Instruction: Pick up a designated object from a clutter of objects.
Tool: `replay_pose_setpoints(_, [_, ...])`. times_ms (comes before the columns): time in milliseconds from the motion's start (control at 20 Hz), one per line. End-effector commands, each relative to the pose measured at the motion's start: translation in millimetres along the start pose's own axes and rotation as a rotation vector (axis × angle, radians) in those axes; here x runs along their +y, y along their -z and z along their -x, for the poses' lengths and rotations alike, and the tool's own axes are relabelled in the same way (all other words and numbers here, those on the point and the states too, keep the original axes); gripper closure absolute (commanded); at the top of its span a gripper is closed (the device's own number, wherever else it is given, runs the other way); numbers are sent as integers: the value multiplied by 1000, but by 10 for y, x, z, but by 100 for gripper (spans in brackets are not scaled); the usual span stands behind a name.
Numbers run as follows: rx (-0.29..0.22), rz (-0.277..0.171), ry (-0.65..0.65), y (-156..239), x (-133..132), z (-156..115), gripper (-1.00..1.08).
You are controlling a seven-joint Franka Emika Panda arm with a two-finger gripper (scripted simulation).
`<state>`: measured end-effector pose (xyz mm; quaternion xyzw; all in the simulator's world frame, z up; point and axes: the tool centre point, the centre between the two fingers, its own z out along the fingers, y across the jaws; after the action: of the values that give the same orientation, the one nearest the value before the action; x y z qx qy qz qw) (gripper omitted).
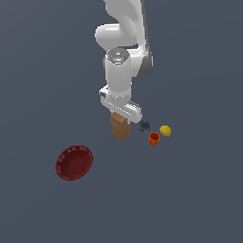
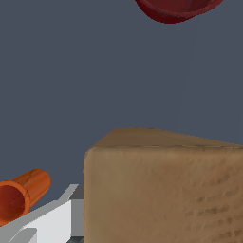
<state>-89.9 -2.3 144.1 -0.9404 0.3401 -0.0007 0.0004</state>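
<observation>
Brown and plain, the tall box [image 1: 121,127] stands on the dark grey counter [image 1: 197,200] in the exterior view, directly under the white arm's jaws, whose housing covers its top. Whether they are spread or pinching the box cannot be told. Toward the exterior view's right lie a small dark item [image 1: 144,125], an orange cup [image 1: 154,138] and a yellow ball [image 1: 165,130], close together. The dark red fluted bowl [image 1: 74,162] sits well apart toward the exterior view's left.

From the wrist view, the box [image 2: 163,190] fills much of the picture, very near the camera. A white finger [image 2: 47,220] shows just beside it, the cup [image 2: 21,195] stands upright beyond, and the bowl's [image 2: 175,8] rim is far off.
</observation>
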Motion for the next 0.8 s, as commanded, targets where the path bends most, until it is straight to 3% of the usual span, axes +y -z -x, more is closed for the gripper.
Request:
replay_pose_setpoints(0, [-1, 1, -1, -13, 8, -2, 108])
replay_pose_setpoints(750, [0, 0, 0, 156, -88, -60, 108])
